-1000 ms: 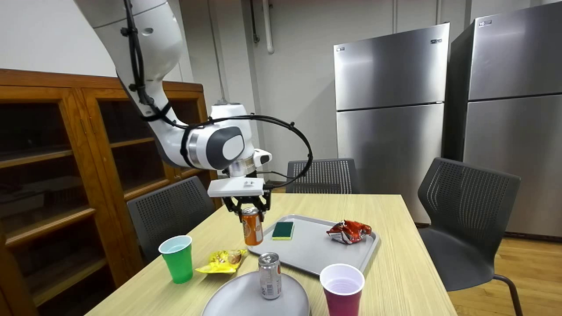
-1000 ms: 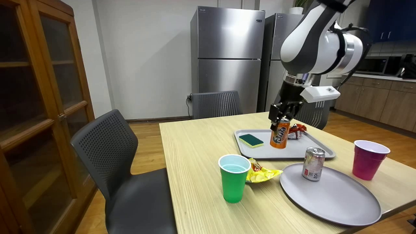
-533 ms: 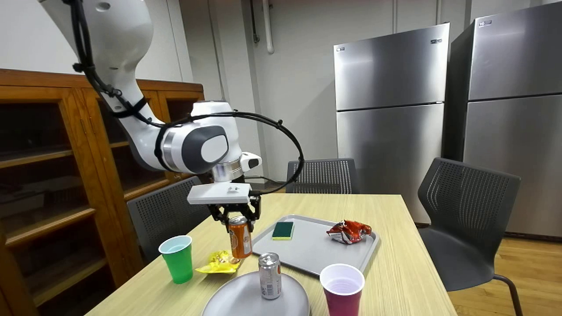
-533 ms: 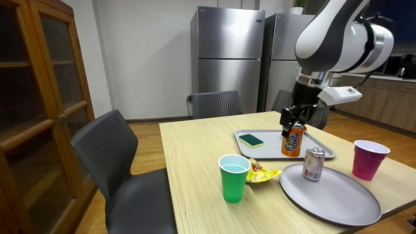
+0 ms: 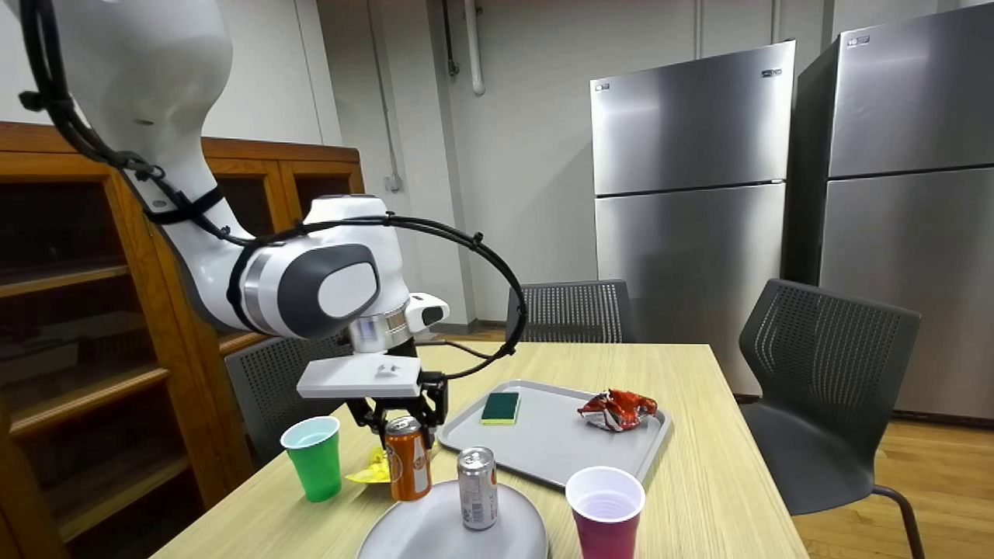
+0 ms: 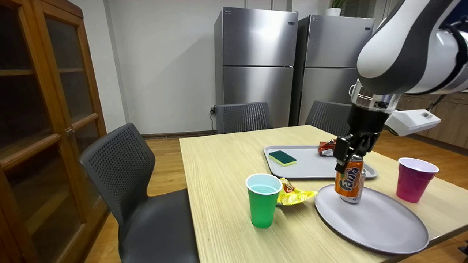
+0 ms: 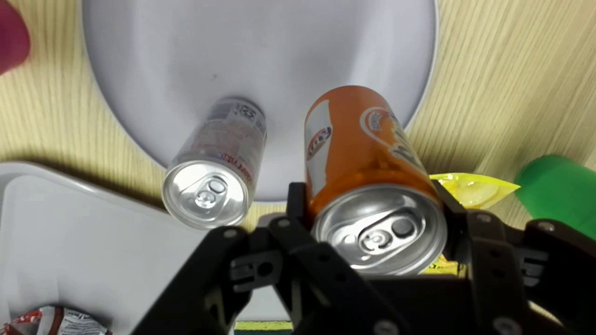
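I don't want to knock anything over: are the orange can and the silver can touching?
Apart. The wrist view shows a strip of grey plate between the orange can and the silver can.

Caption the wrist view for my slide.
Claw gripping an orange can near a silver can standing on a gray plate.

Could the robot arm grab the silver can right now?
Probably not: its gripper holds the orange can, so there seems no room. The silver can itself stands close by, uncovered, on the plate.
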Robot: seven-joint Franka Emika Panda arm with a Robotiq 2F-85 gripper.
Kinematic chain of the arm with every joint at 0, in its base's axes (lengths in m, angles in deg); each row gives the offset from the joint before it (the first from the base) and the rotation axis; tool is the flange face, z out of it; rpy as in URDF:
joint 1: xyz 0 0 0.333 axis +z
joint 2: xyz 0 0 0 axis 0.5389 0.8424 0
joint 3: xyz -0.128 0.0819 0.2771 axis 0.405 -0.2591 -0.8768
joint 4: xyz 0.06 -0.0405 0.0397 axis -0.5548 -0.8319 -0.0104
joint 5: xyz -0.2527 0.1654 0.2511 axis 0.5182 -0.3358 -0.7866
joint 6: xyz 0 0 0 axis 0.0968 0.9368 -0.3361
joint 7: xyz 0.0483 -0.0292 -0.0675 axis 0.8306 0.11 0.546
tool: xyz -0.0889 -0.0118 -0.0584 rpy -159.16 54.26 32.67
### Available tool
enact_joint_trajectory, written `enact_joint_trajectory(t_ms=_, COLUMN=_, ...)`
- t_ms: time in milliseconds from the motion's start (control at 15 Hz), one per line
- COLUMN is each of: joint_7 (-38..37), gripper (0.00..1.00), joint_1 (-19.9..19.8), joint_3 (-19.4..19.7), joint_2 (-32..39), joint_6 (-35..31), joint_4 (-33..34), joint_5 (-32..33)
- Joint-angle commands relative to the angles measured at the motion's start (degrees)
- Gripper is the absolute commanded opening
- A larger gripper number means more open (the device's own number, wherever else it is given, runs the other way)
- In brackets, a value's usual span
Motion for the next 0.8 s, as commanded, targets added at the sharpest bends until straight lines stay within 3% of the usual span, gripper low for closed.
enact_joint_trajectory(t_ms=0, joint_7=-1.1, gripper=0.38, joint_1=1.4, joint_3=1.9, joint_2=-1.6, joint_6=-3.4, joint_4=-3.5, joint_5=1.7)
enact_joint_trajectory(t_ms=733, joint_7=-7.2, gripper=0.38, joint_1=1.7, joint_3=6.4, joint_2=7.0, joint_6=-9.3, joint_4=-1.6, joint_5=13.2)
